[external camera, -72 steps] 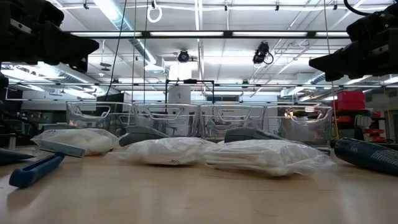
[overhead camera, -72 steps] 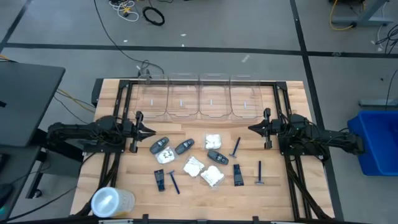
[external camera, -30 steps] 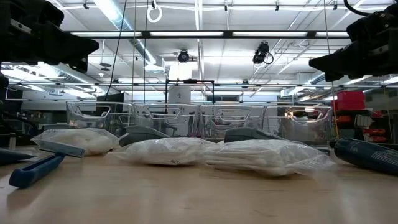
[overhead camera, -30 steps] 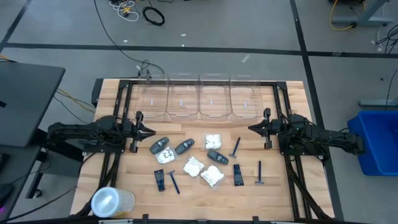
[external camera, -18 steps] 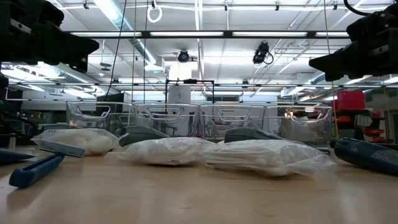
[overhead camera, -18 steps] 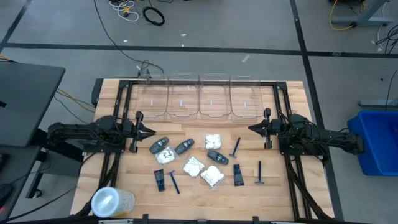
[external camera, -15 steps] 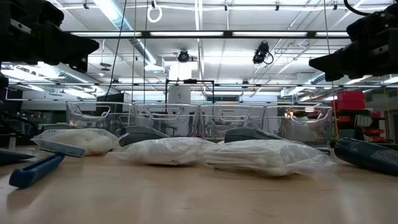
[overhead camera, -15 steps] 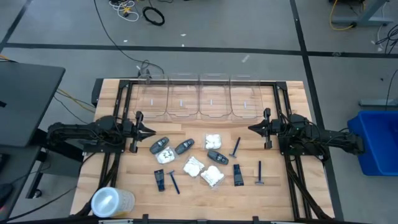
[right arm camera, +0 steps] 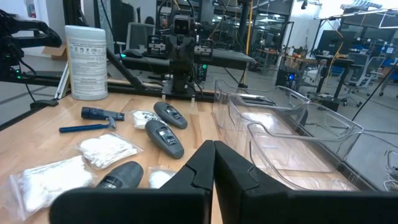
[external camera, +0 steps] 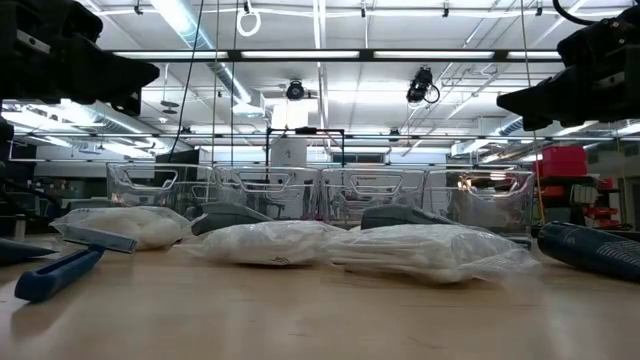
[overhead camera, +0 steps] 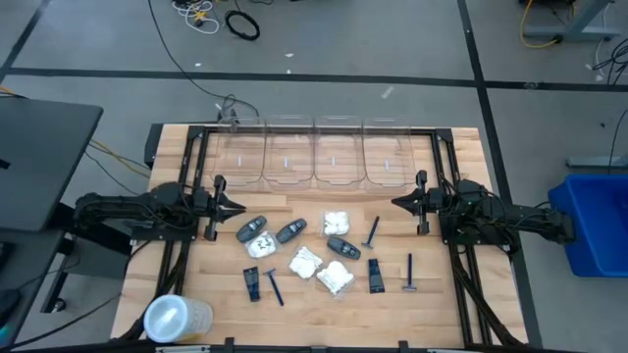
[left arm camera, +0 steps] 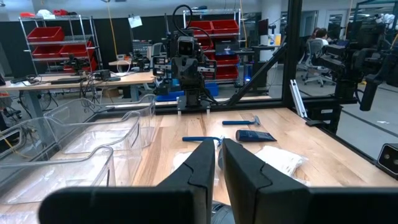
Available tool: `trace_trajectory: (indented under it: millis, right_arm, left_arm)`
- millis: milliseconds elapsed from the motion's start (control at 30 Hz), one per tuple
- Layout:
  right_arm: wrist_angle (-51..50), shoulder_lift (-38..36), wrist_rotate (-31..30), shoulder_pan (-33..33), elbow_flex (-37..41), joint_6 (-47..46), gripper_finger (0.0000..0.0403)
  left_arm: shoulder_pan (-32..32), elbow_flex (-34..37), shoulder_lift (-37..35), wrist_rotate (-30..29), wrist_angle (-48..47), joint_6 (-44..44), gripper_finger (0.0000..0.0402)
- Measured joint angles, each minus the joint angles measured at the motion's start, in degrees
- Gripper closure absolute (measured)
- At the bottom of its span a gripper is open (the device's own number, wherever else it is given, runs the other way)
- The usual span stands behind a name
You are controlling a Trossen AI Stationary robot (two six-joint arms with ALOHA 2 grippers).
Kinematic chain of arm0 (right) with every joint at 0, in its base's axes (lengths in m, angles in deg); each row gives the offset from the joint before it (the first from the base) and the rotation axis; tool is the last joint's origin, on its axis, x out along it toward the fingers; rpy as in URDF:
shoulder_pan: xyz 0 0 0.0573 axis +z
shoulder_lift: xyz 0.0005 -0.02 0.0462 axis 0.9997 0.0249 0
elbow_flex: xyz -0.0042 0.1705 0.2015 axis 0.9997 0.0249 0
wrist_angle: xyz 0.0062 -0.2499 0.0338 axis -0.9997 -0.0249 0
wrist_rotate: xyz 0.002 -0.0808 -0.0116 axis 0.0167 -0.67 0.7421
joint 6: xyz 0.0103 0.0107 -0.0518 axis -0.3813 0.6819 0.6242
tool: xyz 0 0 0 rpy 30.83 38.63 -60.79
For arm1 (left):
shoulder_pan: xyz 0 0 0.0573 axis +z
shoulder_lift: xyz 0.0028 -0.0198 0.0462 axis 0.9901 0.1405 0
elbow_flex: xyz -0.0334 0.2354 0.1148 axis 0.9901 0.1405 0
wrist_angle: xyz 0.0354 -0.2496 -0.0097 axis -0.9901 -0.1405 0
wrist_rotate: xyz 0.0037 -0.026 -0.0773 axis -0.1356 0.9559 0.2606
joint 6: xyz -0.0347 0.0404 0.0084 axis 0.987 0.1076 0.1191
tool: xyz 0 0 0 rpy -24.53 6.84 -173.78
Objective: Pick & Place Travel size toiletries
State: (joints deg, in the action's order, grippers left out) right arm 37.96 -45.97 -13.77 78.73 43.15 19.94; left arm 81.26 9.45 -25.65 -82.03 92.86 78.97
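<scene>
The travel size toiletries lie loose on the wooden table's middle: dark grey oval cases, white crinkly packets, black tubes and blue razors. My left gripper hovers level at the table's left, shut, above and left of the cases. At the right side my right gripper hovers level, shut, pointing toward the pile. Neither holds anything.
A row of clear plastic bins stands along the far edge. A large white round container stands at the near left corner. Black frame rails run along both sides of the table. Bare wood lies between the pile and the bins.
</scene>
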Motion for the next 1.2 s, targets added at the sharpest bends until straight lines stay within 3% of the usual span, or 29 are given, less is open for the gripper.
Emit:
trace_trajectory:
  millis: [467, 733, 1200]
  right_arm:
    - [0.01, -0.01, -0.01, 0.00, 0.00, 0.00, 0.0389]
    - [0.01, 0.00, 0.00, 0.02, 0.00, -0.02, 0.0389]
    - [0.01, 0.00, 0.01, 0.02, 0.00, 0.00, 0.0389]
  left_arm:
    - [0.00, -1.08, 0.52, 1.70, 4.63, 2.27, 0.0361]
    - [0.00, -1.46, 0.90, -1.81, 5.17, 5.82, 0.0361]
    - [0.00, -15.95, 2.23, -2.98, 2.54, 3.48, 0.0361]
